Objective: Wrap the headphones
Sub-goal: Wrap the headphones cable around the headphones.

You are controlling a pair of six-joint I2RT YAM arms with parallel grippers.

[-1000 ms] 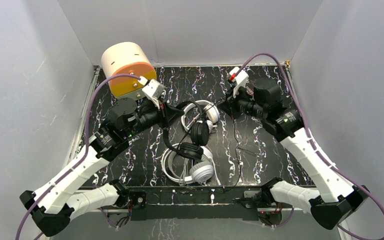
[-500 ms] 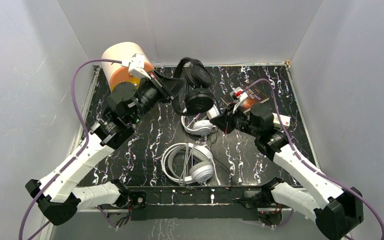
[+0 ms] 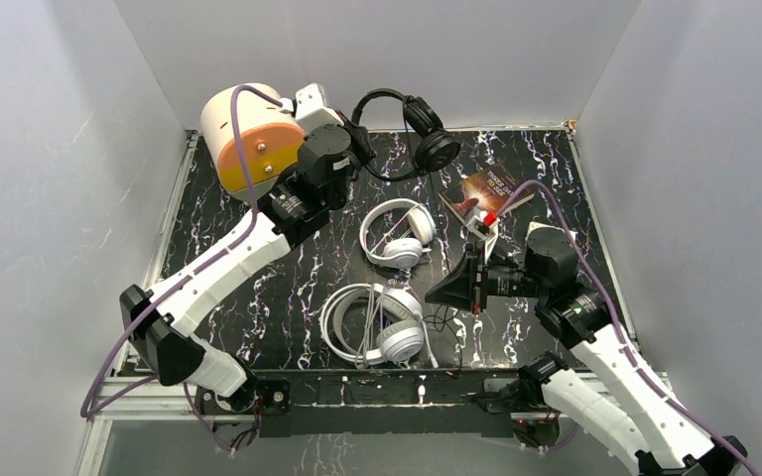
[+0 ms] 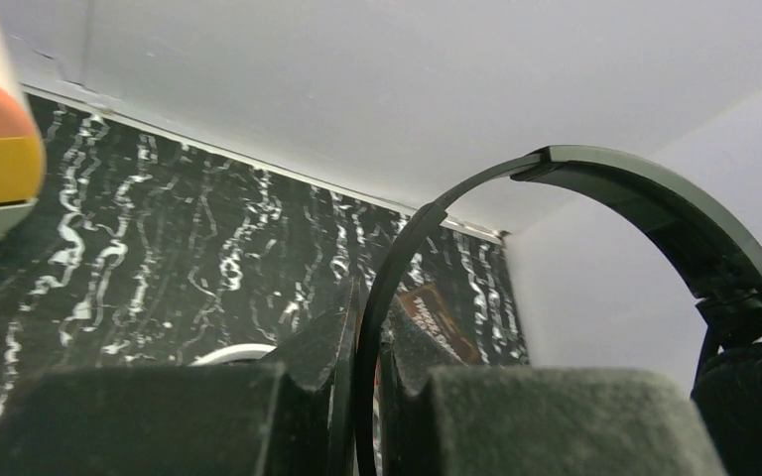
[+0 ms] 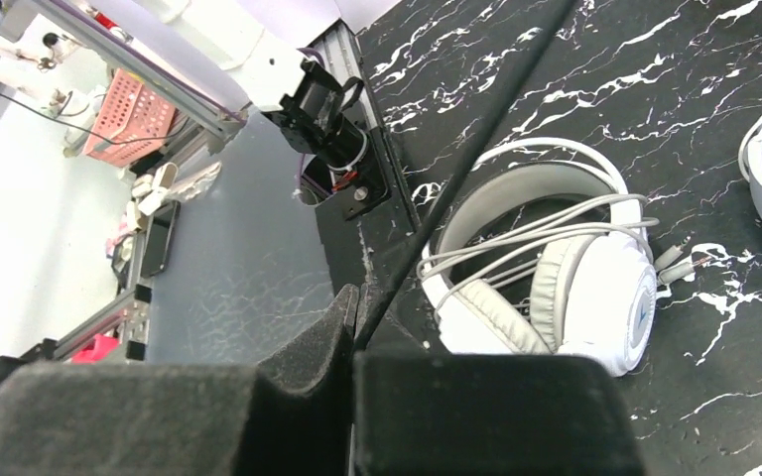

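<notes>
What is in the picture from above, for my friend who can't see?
The left fingers hold black headphones up near the back wall, while the right fingers pinch a thin black cord lower down. A big white pair and a slim white pair lie on the black marbled table.

Left fingers (image 4: pixel 139 421) and right fingers (image 5: pixel 129 421) clamped tight.

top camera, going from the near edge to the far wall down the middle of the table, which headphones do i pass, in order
big white over-ear headphones → slimmer white on-ear headphones → small black headphones, held up by the left end effector; the right end effector pinches a black cord
</notes>
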